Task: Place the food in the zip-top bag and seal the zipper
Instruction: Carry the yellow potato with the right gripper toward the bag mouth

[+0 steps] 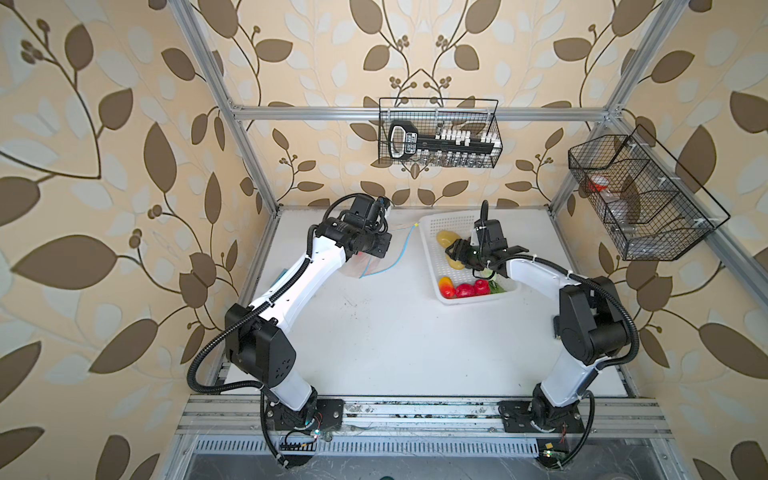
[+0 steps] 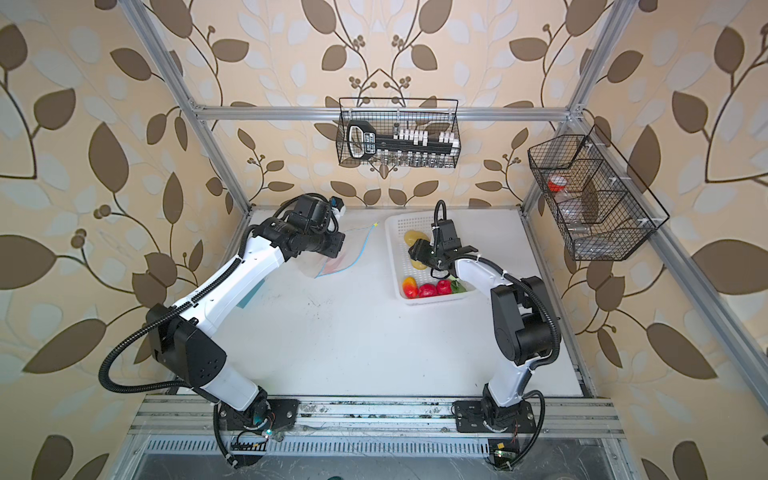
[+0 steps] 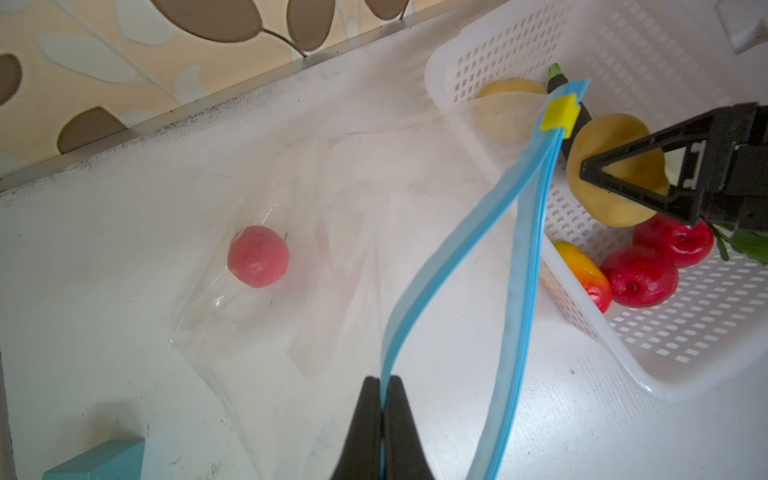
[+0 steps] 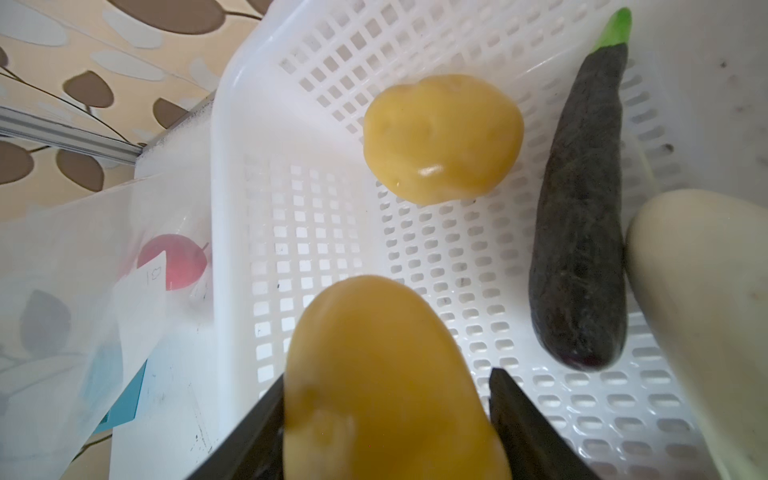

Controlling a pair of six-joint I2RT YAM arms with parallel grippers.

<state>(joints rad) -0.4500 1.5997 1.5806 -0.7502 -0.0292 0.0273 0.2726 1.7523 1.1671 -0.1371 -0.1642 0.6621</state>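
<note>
Transfer step: left end effector [image 3: 381,380] pinched zipper [image 3: 530,249] lip of zip-top bag [image 3: 291,187] held up over counter [image 3: 104,249]; right end effector [image 4: 388,374] clasped potato [image 4: 374,332] over basket [image 4: 220,208]. Next move likely called for carrying it into the raised mouth.

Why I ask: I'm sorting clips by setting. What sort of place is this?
Likely a lab robot cell dressed as a home, not a real kitchen: an aluminium frame boxes in the white table, leaf wallpaper covers the walls, and a metal rail fronts the table.
</note>
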